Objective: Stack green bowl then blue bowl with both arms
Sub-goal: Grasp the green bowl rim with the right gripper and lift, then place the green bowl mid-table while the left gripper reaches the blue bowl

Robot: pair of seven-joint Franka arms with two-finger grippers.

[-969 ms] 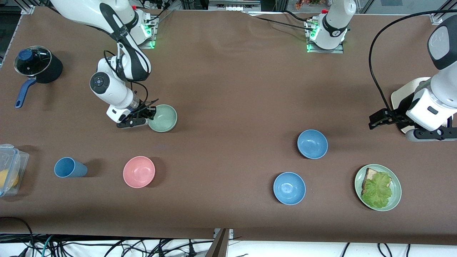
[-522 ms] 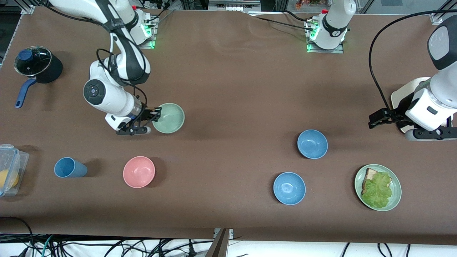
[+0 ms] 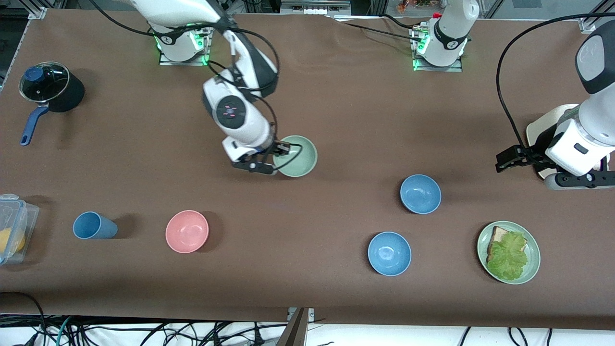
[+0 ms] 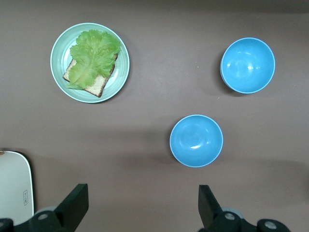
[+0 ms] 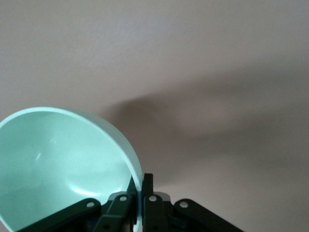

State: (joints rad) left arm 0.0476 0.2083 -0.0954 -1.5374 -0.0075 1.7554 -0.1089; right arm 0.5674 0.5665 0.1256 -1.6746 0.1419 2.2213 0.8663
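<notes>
Brown surface [image 3: 336, 120] runs wide under both arms, dotted with dishes. Right arm reaches out from its base, its right gripper [image 3: 275, 154] carrying the green bowl [image 3: 299, 156] over the middle of the surface, jaws pinched tight on the rim, one finger inside the wall and one outside, as the right wrist view shows [image 5: 141, 193]. Left gripper [image 3: 521, 158] waits toward the left arm's end of the surface, jaws spread wide and empty. The blue bowl [image 3: 421, 193] sits on the surface between the carried bowl and the waiting gripper, farther from the front camera than the brighter blue bowl [image 3: 389, 253] and well apart from it. Both small bowls look light, stiff and smooth, likely slippery, so a rim pinch seems the sensible hold, and a loose one could let a bowl swing.
</notes>
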